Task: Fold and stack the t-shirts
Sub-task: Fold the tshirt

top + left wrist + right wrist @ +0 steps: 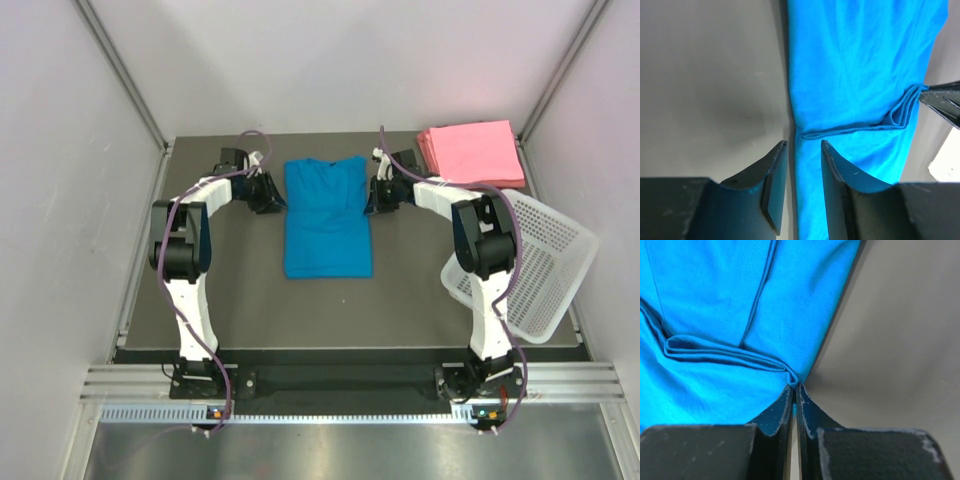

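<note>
At the near edge of the table [240,300], your two arms are rising side by side from their bases and reaching forward, one to each side of the blue t-shirt [327,225]. Just right of your right arm, the white basket [545,260] is lying tipped at the table's right edge, well apart from the cloth.

At mid-table the blue t-shirt is lying flat, showing from above as a long rectangle running away from you. Your left gripper [804,145] is sitting at the shirt's left edge, towards its far end. Its jaws are standing apart, and the left wrist view is showing the cloth's edge running beneath the gap between them. Neither finger is clamping the fabric.

Your right gripper [795,387] is working the opposite edge, level with the left one. Its jaws are pressing together and pinching a small bunched fold [725,352] of the blue cloth right at their tips. From that pinch a crease [850,130] is running across the shirt towards the left gripper.

Beyond both grippers, in the far right corner of the table, the pink t-shirts [470,150] are sitting folded in a flat, square stack. They are lying well apart from the blue one.
</note>
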{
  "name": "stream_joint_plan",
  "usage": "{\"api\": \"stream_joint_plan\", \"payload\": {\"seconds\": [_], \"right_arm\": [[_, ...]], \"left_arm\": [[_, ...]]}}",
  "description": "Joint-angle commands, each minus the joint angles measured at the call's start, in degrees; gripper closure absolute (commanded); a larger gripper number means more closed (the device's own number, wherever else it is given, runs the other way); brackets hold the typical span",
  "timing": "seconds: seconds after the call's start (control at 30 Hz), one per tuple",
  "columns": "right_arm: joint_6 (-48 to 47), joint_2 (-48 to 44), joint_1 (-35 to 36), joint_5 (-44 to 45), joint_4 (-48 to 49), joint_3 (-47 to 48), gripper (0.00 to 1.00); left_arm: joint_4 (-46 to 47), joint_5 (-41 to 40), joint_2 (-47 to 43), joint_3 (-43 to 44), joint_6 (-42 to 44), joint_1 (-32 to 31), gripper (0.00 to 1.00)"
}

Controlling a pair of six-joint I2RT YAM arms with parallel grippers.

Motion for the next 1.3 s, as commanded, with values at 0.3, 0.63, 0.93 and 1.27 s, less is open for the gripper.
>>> {"api": "stream_joint_plan", "payload": {"seconds": [0.3, 0.63, 0.93, 1.27], "right_arm": [[0.5, -1.9, -1.1, -0.6, 2.0, 0.7, 0.98], [0.0, -2.8, -1.6, 1.8, 1.4, -0.2, 1.00], [0.3, -4.5, -2.1, 3.6, 3.6, -2.4, 1.00], [2.1, -6.6, -2.1, 6.5, 5.4, -5.3, 1.00]], "left_arm": [[1.3, 3.3, 1.6, -1.3, 3.2, -0.6, 0.65], [3.2, -0.7, 1.9, -1.2, 0.3, -0.7, 1.00], [6.0, -4.7, 0.0, -2.3, -3.3, -0.7, 1.00], [6.6, -5.0, -1.2, -1.7, -5.2, -0.6, 1.00]]}}
